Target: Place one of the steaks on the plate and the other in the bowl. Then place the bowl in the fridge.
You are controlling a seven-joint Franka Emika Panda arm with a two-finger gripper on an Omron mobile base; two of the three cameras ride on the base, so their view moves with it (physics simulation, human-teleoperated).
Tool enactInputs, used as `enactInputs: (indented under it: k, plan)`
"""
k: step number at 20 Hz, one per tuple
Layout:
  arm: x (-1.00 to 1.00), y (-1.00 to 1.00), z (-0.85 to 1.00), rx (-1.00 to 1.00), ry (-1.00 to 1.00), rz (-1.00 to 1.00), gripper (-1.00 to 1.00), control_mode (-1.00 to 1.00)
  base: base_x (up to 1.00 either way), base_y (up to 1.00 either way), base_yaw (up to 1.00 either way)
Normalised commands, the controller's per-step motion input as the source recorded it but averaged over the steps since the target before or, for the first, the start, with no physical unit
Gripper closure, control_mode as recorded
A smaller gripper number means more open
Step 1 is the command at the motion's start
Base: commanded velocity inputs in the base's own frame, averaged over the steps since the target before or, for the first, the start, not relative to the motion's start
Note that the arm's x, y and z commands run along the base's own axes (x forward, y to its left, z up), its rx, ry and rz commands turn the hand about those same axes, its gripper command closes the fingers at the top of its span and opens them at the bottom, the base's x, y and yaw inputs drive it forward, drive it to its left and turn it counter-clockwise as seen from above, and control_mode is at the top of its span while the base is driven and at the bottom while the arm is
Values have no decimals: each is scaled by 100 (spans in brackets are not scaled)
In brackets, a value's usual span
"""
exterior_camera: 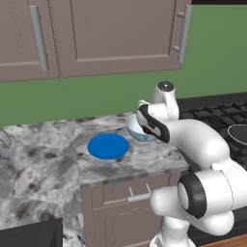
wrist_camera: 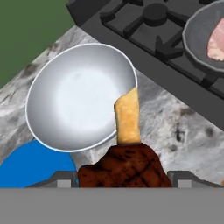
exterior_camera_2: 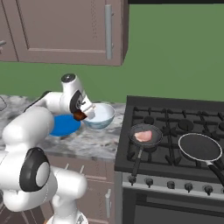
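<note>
My gripper (exterior_camera_2: 83, 114) is shut on the dark reddish-brown steak (wrist_camera: 124, 168), which hangs between the fingertips over the counter. It hovers at the near rim of the bowl (wrist_camera: 78, 96), white inside and empty. The bowl (exterior_camera_2: 101, 114) stands on the marble counter next to the stove. The blue plate (exterior_camera: 108, 146) lies flat just left of the bowl (exterior_camera: 137, 130) and is bare. The pale pink steak (exterior_camera_2: 143, 135) rests in the small black pan (exterior_camera_2: 151, 130) on the stove. The fridge is out of view.
A second, larger black pan (exterior_camera_2: 201, 148) sits on the stove's right burners. Brown wall cabinets (exterior_camera: 111, 34) hang above the counter (exterior_camera: 43, 159). Drawers with bar handles (exterior_camera: 140, 197) run below the counter edge.
</note>
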Motion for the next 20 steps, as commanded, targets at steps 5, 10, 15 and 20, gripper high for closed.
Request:
enactInputs:
  k: [5,10,15,20]
  plan:
    - [37,-6,-2,-12,-9,13,100,-100,0,0,0]
    - [41,0,8,-9,9,2,100,-100,0,0,0]
    - [54,0,-9,-1,17,0,100,-100,0,0,0]
    - [45,0,-13,0,4,0,100,-100,0,0,0]
